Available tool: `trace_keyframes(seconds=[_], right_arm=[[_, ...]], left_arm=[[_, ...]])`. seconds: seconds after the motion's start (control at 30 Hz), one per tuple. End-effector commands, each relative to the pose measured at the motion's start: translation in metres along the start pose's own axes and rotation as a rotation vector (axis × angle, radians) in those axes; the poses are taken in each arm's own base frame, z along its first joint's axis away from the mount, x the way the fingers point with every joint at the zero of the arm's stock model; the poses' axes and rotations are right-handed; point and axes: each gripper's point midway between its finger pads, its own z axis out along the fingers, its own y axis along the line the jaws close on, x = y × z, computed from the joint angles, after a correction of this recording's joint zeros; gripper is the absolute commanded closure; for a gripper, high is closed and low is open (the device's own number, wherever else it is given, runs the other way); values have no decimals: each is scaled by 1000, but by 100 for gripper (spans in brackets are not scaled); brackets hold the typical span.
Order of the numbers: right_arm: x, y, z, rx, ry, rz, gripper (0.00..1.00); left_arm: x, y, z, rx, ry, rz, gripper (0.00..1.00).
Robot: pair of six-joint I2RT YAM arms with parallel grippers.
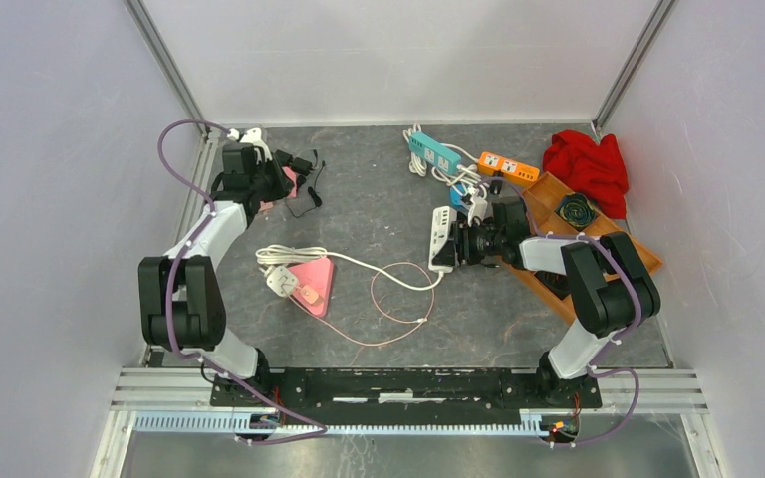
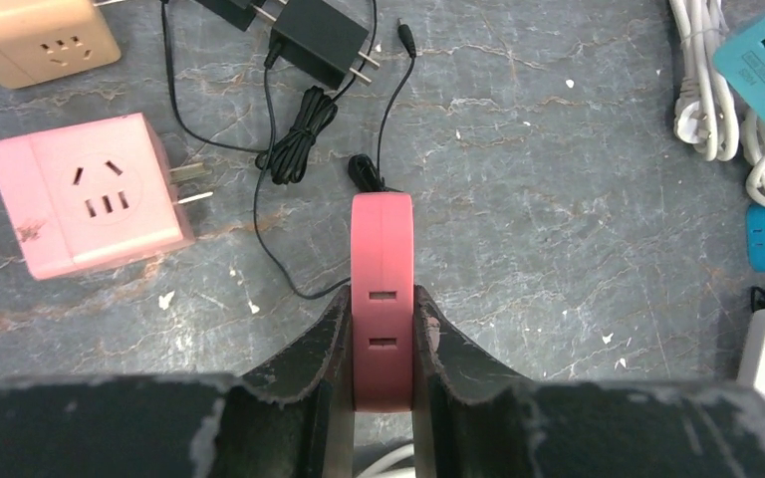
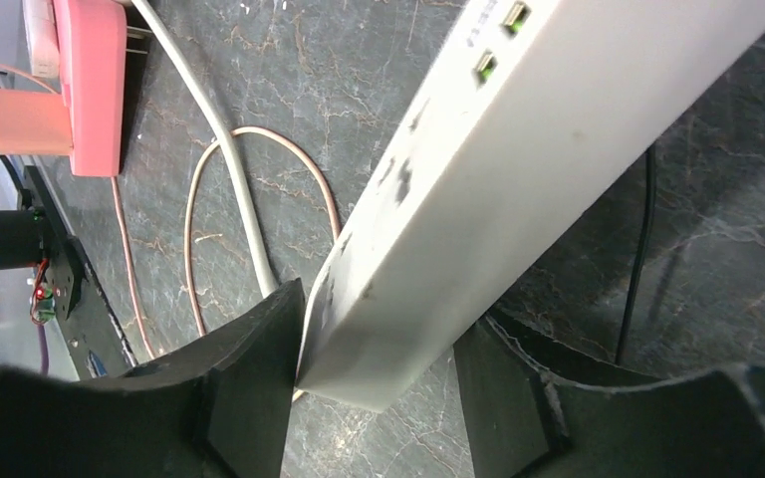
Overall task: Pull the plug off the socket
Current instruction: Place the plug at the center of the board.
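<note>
Left of the table's middle, toward the front, lies a pink triangular socket point(image 1: 314, 286) with a white plug point(image 1: 281, 280) in it; both show at the top left of the right wrist view, socket point(image 3: 95, 90) and plug point(image 3: 40, 35). My left gripper point(image 2: 382, 294) is shut on a flat pink adapter point(image 2: 382, 239) with two slots, at the far left point(image 1: 264, 189). A white power strip point(image 3: 518, 149) sits between the jaws of my right gripper point(image 3: 383, 314): the left finger point(image 3: 259, 349) touches it, the right finger stands apart. That gripper point(image 1: 463, 242) is right of the strip point(image 1: 442, 237).
A pink cube socket point(image 2: 90, 204), a beige cube point(image 2: 40, 35) and a black charger point(image 2: 319, 40) with its cable lie by the left gripper. Blue point(image 1: 435, 154) and orange point(image 1: 508, 164) power strips, a red cloth point(image 1: 588, 169) and a wooden board point(image 1: 548, 194) fill the back right.
</note>
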Motion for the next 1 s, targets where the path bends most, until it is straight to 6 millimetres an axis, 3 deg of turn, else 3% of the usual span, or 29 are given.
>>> trace_keyframes(seconds=[0.0, 0.23, 0.47, 0.97], right_arm=[[-24, 4, -2, 3, -45, -86, 36], [-33, 8, -7, 11, -53, -126, 22], [-38, 10, -10, 15, -54, -168, 20], [-42, 13, -12, -1, -36, -221, 16]], left_arm=[[-36, -16, 8, 52, -64, -38, 98], [-35, 4, 33, -39, -14, 9, 98], [-25, 20, 55, -97, 43, 34, 97], [-29, 41, 96, -187, 133, 69, 89]])
